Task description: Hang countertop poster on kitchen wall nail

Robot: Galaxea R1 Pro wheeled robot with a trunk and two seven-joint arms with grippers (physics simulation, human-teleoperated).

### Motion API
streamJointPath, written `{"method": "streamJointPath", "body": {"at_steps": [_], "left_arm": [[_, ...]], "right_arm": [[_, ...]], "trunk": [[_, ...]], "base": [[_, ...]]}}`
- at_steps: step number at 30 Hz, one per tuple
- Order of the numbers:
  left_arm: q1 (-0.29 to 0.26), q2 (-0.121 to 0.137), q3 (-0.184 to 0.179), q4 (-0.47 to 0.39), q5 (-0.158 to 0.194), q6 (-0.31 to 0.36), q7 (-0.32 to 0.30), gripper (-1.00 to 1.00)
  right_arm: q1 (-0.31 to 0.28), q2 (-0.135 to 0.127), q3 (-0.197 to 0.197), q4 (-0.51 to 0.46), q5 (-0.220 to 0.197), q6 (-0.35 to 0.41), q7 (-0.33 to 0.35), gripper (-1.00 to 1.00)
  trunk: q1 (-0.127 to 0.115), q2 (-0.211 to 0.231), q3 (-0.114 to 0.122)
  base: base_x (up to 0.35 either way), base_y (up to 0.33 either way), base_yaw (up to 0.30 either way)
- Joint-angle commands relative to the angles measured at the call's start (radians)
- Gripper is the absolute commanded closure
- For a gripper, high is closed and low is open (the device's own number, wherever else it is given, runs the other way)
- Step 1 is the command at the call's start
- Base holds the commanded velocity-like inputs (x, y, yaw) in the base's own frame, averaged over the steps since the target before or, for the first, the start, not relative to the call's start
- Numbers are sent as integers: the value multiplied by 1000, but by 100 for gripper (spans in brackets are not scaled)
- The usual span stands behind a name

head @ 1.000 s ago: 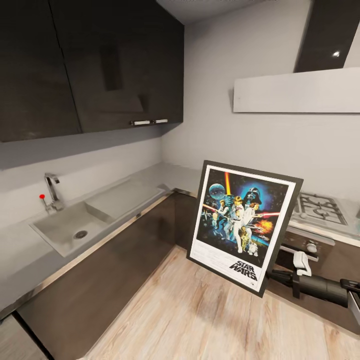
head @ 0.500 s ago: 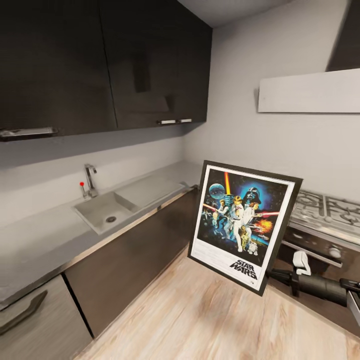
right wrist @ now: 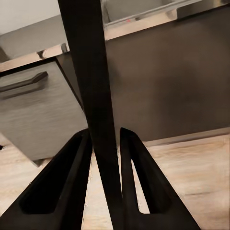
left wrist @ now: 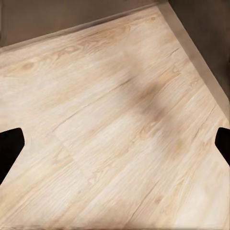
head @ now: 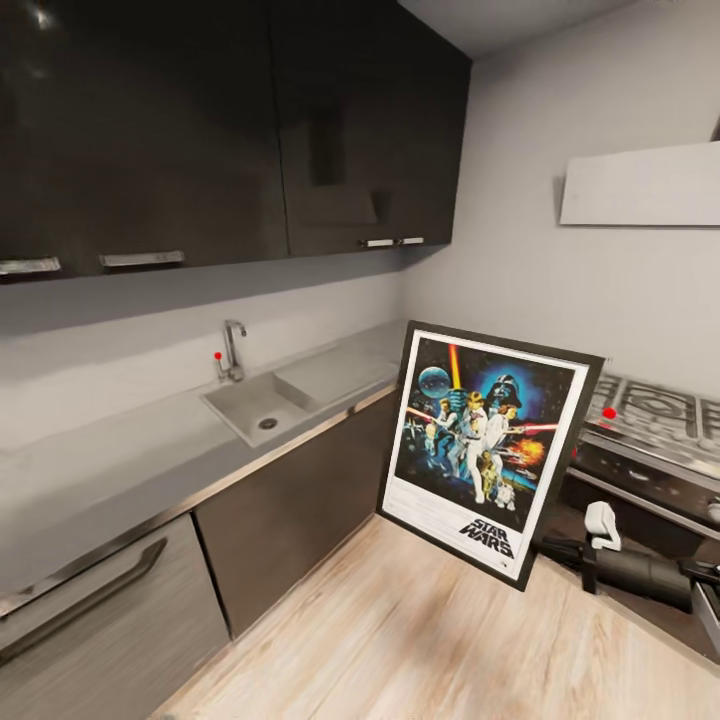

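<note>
Here, the smooth pale grey L-shaped kitchen desk (head: 120,470), with its inset grey sink (head: 262,408) and chrome tap (head: 233,350), runs beneath dark glossy wall cabinets (head: 230,130) toward the gas hob (head: 655,405). The upright Star Wars poster in its thin black frame (head: 488,448) is off that desk, carried clear of the light wooden floor (head: 400,640) and tilted slightly, its printed face toward the head camera. The right claw (right wrist: 106,160) grips the frame edge-on at its lower right corner, both dark fingers (right wrist: 72,172) pressed against the black moulding, likely so the picture travels flat and unobstructed. The left claw (left wrist: 115,143) hangs spread wide and empty over the floorboards. No wall nail can be made out on the pale grey wall (head: 520,250).
</note>
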Motion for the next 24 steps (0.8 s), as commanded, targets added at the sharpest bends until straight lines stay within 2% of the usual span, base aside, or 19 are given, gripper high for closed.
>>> {"method": "streamJointPath", "body": {"at_steps": [1,7,16,24], "left_arm": [[-1,0,-9,1,5,-6,-1,-100],[-1,1,-9,1,6,-7,0,-100],[-1,1,-8,1,6,-7,0,-100],[-1,1,-6,2,7,-6,0,-100]], "right_arm": [[-1,6,-1,-2,-4,13,-4,100],[-1,24,0,-6,-2,13,-30,100],[-1,24,1,-6,-2,13,-30,100],[-1,24,3,-6,-2,13,-31,100]], "trunk": [[0,-2,-2],[0,-2,-2],[0,-2,-2],[0,-2,-2]], "base": [[-219,210,233],[-165,61,271],[-312,2,287],[-133,100,277]]}}
